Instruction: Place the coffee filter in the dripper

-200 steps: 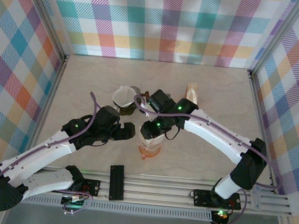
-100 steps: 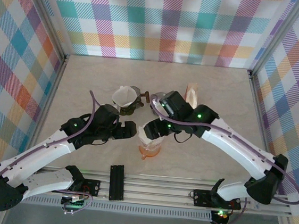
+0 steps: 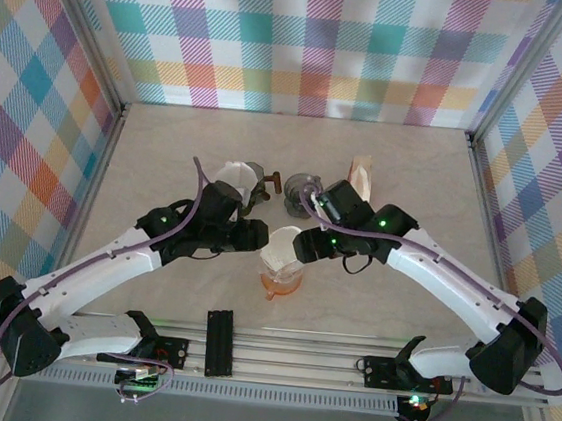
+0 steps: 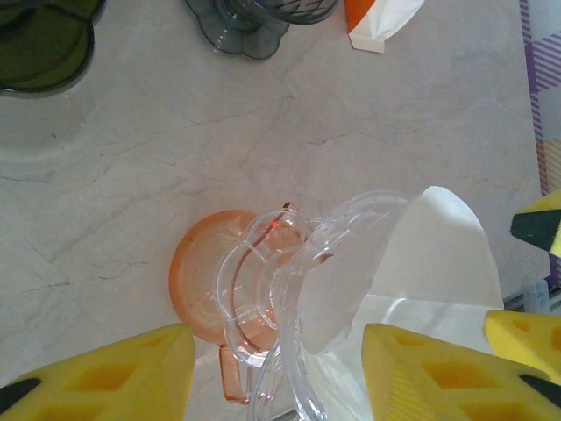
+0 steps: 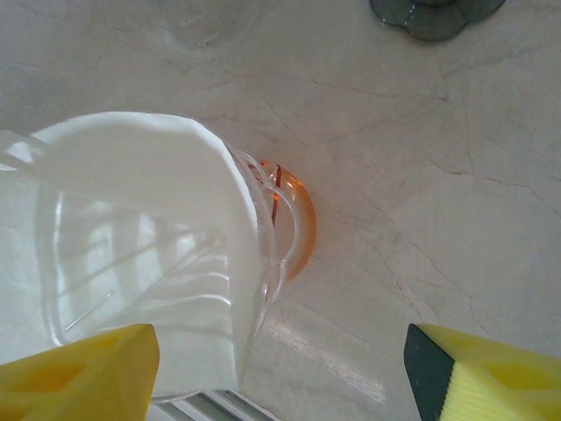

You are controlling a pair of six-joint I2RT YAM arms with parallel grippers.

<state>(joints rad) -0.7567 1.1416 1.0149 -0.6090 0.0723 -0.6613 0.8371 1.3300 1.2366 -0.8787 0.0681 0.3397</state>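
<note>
Bright plaid walls [image 3: 309, 43] close in a pale marbled counter [image 3: 415, 174], and I am working near its middle. A clear ribbed plastic dripper [image 3: 277, 263] stands there on top of an orange translucent plastic base [image 3: 279, 289] with a small handle. The white paper coffee filter [image 3: 285, 245] sits inside the clear dripper. From the left wrist I see its top edge rising above the rim on one side [image 4: 429, 254]; from the right wrist it lines the cone [image 5: 131, 193].

My left pincer [image 3: 258, 236] comes in from the left, its yellow pads [image 4: 114, 368] apart on either side of the dripper [image 4: 351, 210]. The near pad is off the orange base [image 4: 206, 281]; whether the other pad touches the filter I cannot tell. My right pincer [image 3: 307, 246] is just beside the dripper on the other side, its pads [image 5: 500, 377] spread wide and holding nothing. The filter's lower edge lies close to one pad.

Further back stand an olive-green dripper [image 3: 240, 198] with another white filter, a smoky grey dripper [image 3: 302, 185] and an orange-and-white packet [image 3: 362, 174].
</note>
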